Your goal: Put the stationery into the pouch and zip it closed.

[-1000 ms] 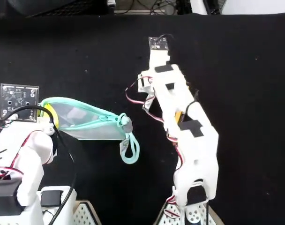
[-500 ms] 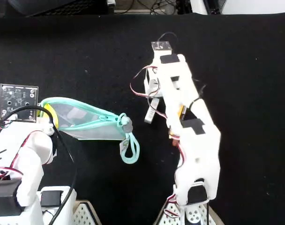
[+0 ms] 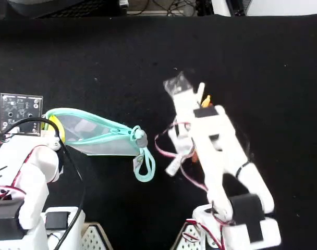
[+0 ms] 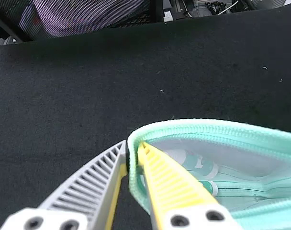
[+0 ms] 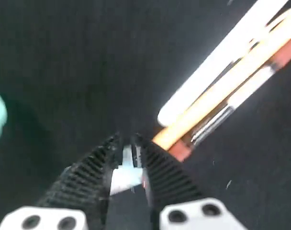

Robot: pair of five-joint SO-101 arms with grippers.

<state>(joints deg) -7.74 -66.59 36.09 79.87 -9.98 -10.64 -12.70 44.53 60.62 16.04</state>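
mint pouch (image 3: 98,136) rim clamped by left gripper (image 4: 133,149)

right pincer (image 5: 128,143): clamped on silvery item (image 5: 126,175) | pens (image 5: 217,91): just beside

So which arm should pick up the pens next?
Right. The right claw sits just beside the pens, while the left claw is clamped on the pouch rim, holding it open.
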